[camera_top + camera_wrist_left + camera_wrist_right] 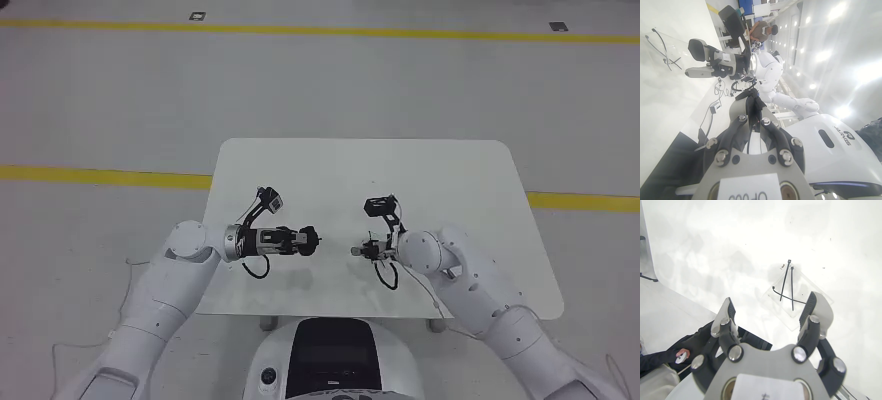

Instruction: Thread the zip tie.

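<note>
Three black zip ties point(789, 285) lie crossed on a clear flat plate point(810, 283) on the white table point(450, 180). My right gripper point(770, 306) hangs above the table just short of that plate, open, with nothing between its fingers. From the left wrist view the same right gripper point(688, 61) stands open beside the zip ties point(664, 49). My left gripper point(753, 100) is shut and faces the right one across a small gap; I cannot make out anything held in its dark fingertips. In the top view the left gripper point(312, 238) and the right gripper point(356, 250) point at each other over the table's near half.
The table's near edge point(687, 308) runs close behind the right gripper. Bare white tabletop point(400, 170) spreads beyond and to both sides of the arms. Loose cables point(719, 89) lie on the floor beyond the table edge in the left wrist view.
</note>
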Robot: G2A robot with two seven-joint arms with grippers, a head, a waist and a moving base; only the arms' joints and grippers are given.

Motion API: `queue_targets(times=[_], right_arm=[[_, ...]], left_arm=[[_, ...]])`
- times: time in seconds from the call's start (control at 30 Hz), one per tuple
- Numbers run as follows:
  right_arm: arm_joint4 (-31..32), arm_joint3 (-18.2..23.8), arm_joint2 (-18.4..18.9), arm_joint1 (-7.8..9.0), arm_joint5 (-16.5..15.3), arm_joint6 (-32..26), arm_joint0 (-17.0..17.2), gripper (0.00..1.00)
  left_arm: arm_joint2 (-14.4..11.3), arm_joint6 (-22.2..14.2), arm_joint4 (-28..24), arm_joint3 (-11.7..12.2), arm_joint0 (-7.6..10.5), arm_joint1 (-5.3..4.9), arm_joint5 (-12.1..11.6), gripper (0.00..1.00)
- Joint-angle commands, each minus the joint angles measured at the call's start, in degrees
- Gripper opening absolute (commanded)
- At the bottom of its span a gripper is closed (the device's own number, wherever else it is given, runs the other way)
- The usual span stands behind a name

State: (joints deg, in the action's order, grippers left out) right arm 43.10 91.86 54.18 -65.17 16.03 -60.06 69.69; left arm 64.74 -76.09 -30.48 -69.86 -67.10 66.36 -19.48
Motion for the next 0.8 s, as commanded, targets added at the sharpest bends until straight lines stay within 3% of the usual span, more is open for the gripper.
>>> queue_targets(times=[0.0, 0.4, 0.77], right_arm=[[0.0, -0.1, 0.0, -0.04, 0.1, 0.1, 0.1, 0.33], [1.1, -3.8, -2.2, -1.08, 1.4, 2.4, -1.4, 0.24], [1.7, -7.7, -4.1, -2.32, 3.2, 5.3, -3.1, 0.22]], left_arm=[[0.0, 0.0, 0.0, 0.0, 0.00, 0.00, 0.0, 0.00], [0.0, 0.0, 0.0, 0.0, 0.00, 0.00, 0.0, 0.00], [0.0, 0.0, 0.0, 0.0, 0.00, 0.00, 0.0, 0.00]])
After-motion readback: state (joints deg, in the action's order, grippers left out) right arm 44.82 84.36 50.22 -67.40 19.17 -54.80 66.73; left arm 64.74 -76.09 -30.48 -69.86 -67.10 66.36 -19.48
